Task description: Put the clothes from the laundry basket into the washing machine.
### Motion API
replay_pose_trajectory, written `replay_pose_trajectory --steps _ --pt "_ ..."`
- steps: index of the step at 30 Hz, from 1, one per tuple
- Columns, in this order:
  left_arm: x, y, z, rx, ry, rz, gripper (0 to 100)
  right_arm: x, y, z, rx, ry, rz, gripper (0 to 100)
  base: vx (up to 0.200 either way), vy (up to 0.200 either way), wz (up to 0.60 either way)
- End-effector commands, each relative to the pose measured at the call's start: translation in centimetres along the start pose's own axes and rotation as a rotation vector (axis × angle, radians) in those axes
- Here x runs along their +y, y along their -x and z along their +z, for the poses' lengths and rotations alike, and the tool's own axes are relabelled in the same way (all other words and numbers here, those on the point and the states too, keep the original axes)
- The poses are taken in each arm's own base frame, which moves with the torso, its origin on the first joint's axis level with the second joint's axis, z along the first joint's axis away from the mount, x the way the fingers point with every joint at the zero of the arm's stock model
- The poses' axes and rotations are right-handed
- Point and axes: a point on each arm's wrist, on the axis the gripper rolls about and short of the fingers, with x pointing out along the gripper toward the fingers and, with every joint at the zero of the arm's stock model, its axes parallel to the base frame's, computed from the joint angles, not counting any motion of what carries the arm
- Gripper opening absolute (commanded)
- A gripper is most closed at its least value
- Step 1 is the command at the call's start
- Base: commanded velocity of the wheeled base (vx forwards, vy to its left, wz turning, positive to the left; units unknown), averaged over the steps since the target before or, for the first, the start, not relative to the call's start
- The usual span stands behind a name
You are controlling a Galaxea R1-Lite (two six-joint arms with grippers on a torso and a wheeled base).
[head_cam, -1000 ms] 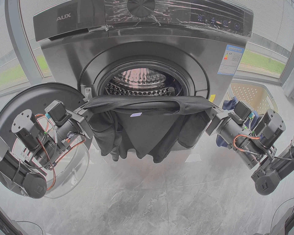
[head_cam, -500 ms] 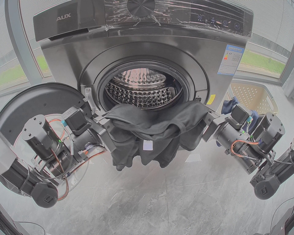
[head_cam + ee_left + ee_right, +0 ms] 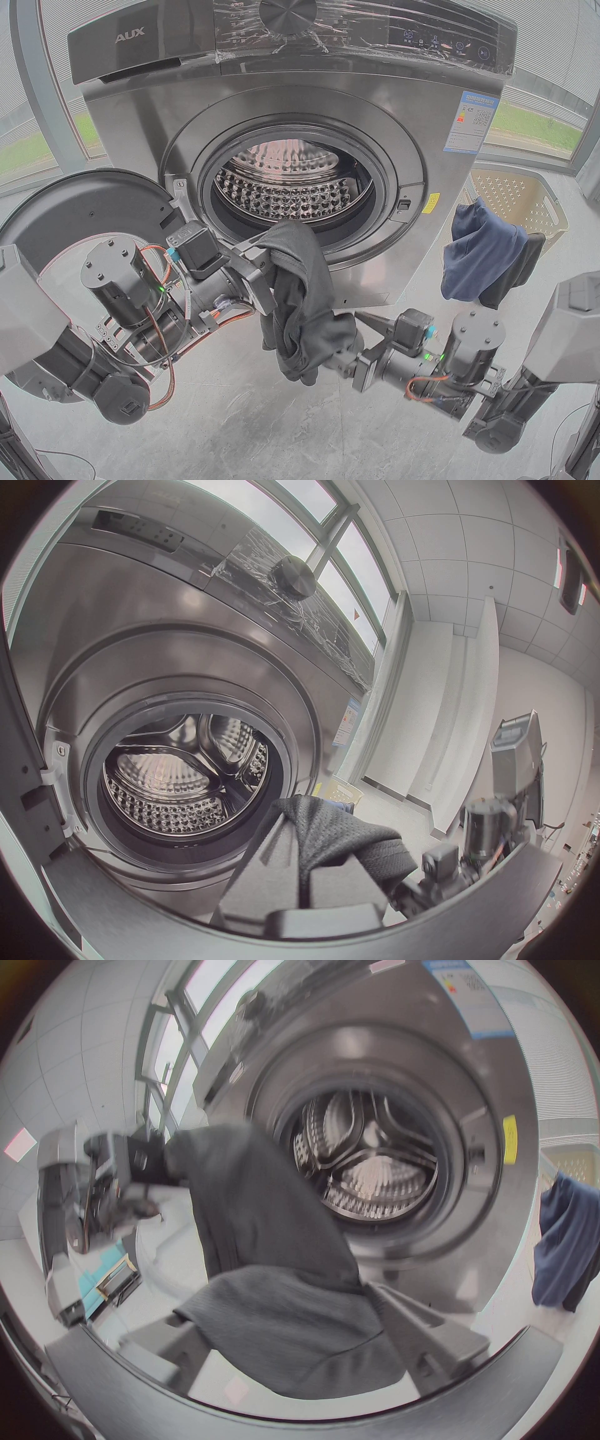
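Hanging from left gripper (image 3: 265, 270), black garment (image 3: 306, 294), lower folds inside spread right gripper (image 3: 347, 342)

The washing machine (image 3: 125, 125) carries all the print, and only the "AUX" logo can be read out here beyond its kind. Places are given from its round door opening (image 3: 389, 181).

- Up and to the left of the opening, on the dark drawer front, sits a pale lettered logo (image 3: 129, 34).
- Above and to the right, along the film-wrapped control strip, runs a row of small lit symbols (image 3: 437, 40), too small to make out.
- Right of the opening is a blue-and-white rating label (image 3: 472, 122) with a square code and coloured bars.
- Just right of the opening's rim, lower down, is a small yellow sticker (image 3: 432, 202); its print is illegible.
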Motion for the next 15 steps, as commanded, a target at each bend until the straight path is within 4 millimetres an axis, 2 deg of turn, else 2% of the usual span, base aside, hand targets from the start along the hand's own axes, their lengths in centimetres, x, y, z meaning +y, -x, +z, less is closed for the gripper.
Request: replay_pose_trajectory --steps 1,7,15 --pt "0.2 -0.4 0.6 -0.03 -0.006 0.027 0 0.3 0.7 -5.1 0.203 0.01 0.002 100 0.0 0.0 0.0" --pt "0.1 -0.3 1.3 -0.054 -0.01 0.026 0 -0.1 1.5 -7.1 0.296 0.004 -0.01 100 0.0 0.0 0.0" --pt "0.0 -0.2 1.9 -0.071 -0.013 0.024 0 -0.5 0.8 -7.0 0.277 0.004 -0.013 100 0.0 0.0 0.0"
